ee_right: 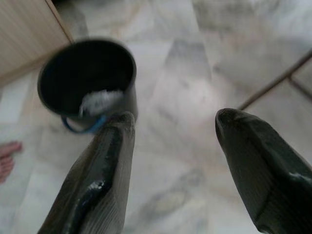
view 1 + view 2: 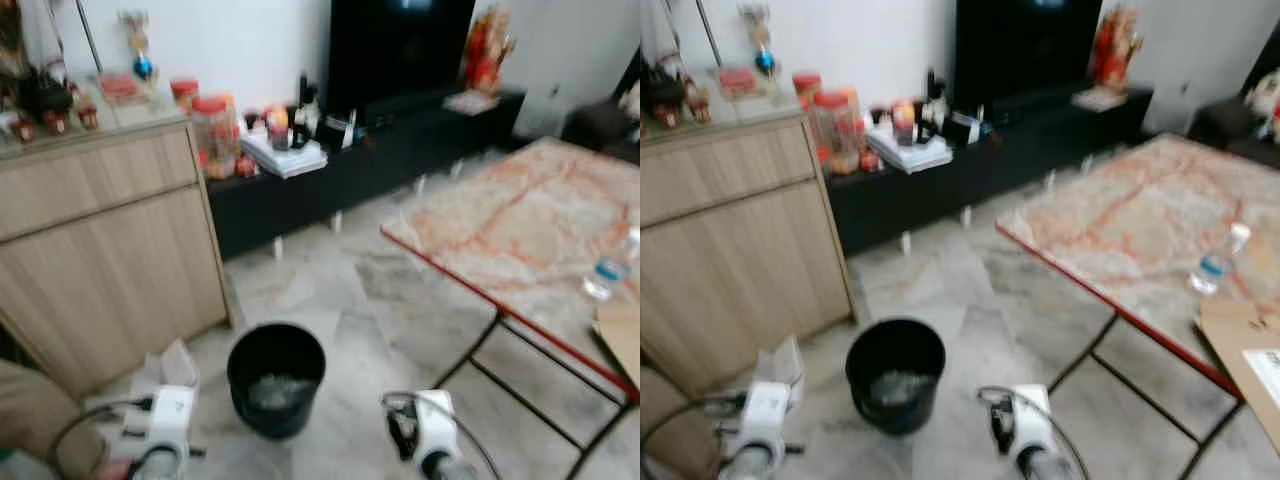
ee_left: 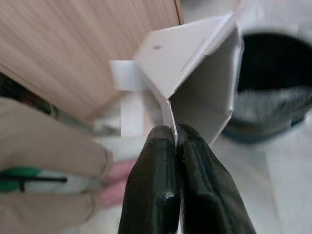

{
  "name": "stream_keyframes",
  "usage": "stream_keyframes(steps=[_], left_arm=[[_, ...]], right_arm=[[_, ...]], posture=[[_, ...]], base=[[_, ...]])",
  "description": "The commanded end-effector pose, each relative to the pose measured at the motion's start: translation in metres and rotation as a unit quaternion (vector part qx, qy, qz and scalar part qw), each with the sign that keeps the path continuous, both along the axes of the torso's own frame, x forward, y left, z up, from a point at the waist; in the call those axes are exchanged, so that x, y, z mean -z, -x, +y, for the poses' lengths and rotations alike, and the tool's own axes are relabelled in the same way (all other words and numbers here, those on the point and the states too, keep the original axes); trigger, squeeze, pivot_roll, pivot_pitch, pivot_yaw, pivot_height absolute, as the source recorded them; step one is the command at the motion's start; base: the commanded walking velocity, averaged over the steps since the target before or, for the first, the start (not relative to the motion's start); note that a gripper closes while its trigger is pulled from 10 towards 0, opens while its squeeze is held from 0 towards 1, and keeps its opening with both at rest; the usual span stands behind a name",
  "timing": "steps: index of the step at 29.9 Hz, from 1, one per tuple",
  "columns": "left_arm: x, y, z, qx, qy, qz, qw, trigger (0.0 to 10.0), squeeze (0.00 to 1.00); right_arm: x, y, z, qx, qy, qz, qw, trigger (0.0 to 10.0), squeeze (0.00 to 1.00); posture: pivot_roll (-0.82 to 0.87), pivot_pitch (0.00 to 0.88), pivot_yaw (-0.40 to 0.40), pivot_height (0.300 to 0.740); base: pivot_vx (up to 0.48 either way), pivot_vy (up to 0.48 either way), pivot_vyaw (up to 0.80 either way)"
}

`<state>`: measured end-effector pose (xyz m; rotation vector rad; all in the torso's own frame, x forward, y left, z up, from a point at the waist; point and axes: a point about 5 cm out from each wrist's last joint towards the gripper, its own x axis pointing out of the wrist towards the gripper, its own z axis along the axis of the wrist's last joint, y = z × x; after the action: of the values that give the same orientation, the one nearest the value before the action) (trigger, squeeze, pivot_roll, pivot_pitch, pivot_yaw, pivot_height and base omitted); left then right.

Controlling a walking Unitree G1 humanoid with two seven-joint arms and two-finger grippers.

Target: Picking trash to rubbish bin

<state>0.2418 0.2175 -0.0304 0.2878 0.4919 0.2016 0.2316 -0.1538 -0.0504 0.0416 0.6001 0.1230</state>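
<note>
- One wooden cabinet point(image 2: 110, 230) stands at the robot's left, its top crowded with small ornaments too blurred to count.
- One marble-patterned table point(image 2: 1140, 225) with a red edge and thin black legs stands at the right; one clear plastic bottle point(image 2: 1218, 262) stands upright on it, just beside one flat sheet of brown cardboard point(image 2: 1250, 360) at the near corner.
- One long black TV console point(image 2: 370, 160) runs along the far wall, carrying red-lidded jars and a stack of white papers.
- One black rubbish bin point(image 2: 276, 378) stands upright on the pale marble floor between the two arms, its mouth facing up, with some pale trash at the bottom.
- One white carton point(image 3: 195, 83), hollow and standing open, is held beside the bin and near the cabinet's foot. Its long axis runs on from the fingers, and its open end faces back towards the wrist.
- The left gripper point(image 3: 175, 141) has both black fingers pressed together on the carton's bottom edge.
- The right gripper point(image 1: 173, 126) hangs above bare floor just beside the bin, its two fingers spread wide with nothing between them.
- One person's bare toes point(image 1: 7, 156) show on the floor near the bin.
</note>
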Motion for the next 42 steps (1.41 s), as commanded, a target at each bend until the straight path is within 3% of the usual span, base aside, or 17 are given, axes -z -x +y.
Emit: stream_keyframes(steps=[1,18,36,42], left_arm=[[-0.012,-0.01,0.01,-0.004,-0.015,-0.032,0.999,10.0,0.0],[-0.017,-0.017,0.004,0.013,-0.013,-0.042,0.999,10.0,0.0],[-0.017,-0.019,0.003,0.014,-0.009,-0.041,0.999,10.0,0.0],[-0.017,-0.019,0.003,0.012,-0.008,-0.04,0.999,10.0,0.0]], right_arm=[[-0.015,-0.019,0.016,-0.022,-0.016,-0.046,0.999,10.0,0.0],[-0.018,-0.024,0.027,-0.052,-0.014,-0.047,0.997,10.0,0.0],[-0.016,-0.022,0.024,-0.052,-0.004,-0.04,0.998,10.0,0.0],[-0.016,-0.022,0.024,-0.055,0.003,-0.036,0.998,10.0,0.0]], posture=[[0.16,0.0,-0.051,0.74],[0.15,0.0,-0.051,0.74],[0.16,0.0,-0.058,0.74],[0.16,0.0,-0.059,0.74]], base=[[0.315,0.0,0.0],[0.315,0.0,0.0],[0.319,0.0,0.0],[0.321,0.0,0.69]])
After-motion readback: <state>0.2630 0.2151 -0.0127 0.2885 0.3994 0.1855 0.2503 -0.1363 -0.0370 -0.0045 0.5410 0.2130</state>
